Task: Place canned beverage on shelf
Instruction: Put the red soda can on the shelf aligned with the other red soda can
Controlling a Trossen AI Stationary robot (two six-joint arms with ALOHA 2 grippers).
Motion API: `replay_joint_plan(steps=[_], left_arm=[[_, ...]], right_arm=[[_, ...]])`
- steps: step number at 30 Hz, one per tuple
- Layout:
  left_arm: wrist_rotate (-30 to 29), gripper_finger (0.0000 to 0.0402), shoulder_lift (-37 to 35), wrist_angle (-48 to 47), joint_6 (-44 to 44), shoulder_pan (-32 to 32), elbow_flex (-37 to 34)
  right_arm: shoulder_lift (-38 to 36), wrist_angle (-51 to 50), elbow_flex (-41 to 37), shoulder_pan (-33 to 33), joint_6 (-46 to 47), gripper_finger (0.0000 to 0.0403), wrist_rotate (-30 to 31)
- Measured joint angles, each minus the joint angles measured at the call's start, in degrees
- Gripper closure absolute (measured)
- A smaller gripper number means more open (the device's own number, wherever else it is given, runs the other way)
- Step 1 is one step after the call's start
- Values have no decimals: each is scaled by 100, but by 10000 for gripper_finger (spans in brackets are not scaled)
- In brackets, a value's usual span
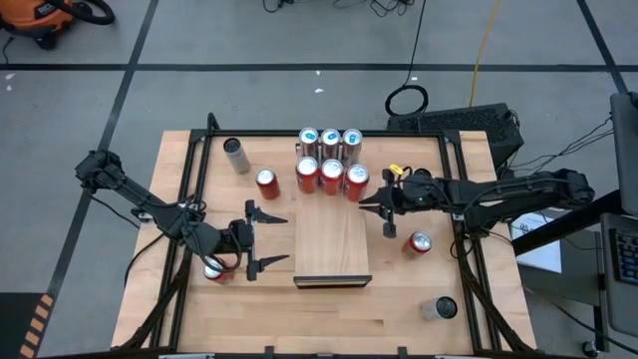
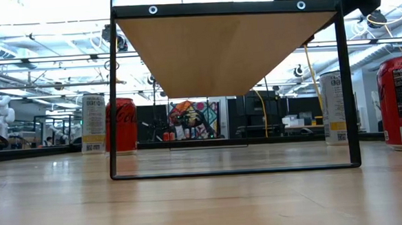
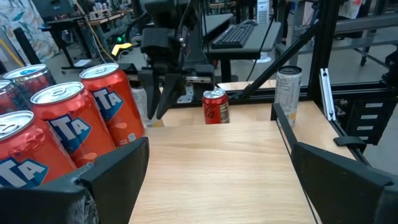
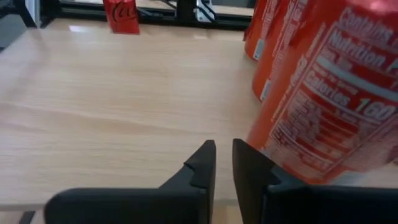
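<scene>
Overhead, the shelf [image 1: 333, 246] carries six cans [image 1: 331, 163] bunched at its far end, the left gripper [image 1: 267, 238] stands spread wide just beside its left edge, and the right gripper [image 1: 385, 210], fingers nearly together and holding nothing, sits at its right edge near the closest red can [image 1: 356, 181]. At table height, a red Coca-Cola can [image 2: 124, 125] stands beyond the shelf frame [image 2: 225, 8]. From the left wrist, red cans [image 3: 112, 102] lettered "TA" crowd one side; the right wrist shows a can [image 4: 329, 93] reading "Nutrition" and "Calories 160".

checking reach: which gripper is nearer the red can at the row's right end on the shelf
Right. The right gripper sits just beside that can; the left gripper is across the shelf.
</scene>
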Motion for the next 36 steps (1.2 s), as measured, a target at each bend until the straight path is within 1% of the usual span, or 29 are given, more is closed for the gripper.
replay_joint_plan(steps=[5,13,21,36], left_arm=[[0,8,0,-7,2,0,0],[0,8,0,-12,3,0,0],[0,8,0,-73,5,0,0],[1,8,69,-8,13,0,0]], right_arm=[[0,-85,0,-109,-84,381,-6],[0,-80,0,-298,-139,381,-11],[-175,-514,0,-293,-122,381,-26],[-140,117,0,-295,-312,381,-12]])
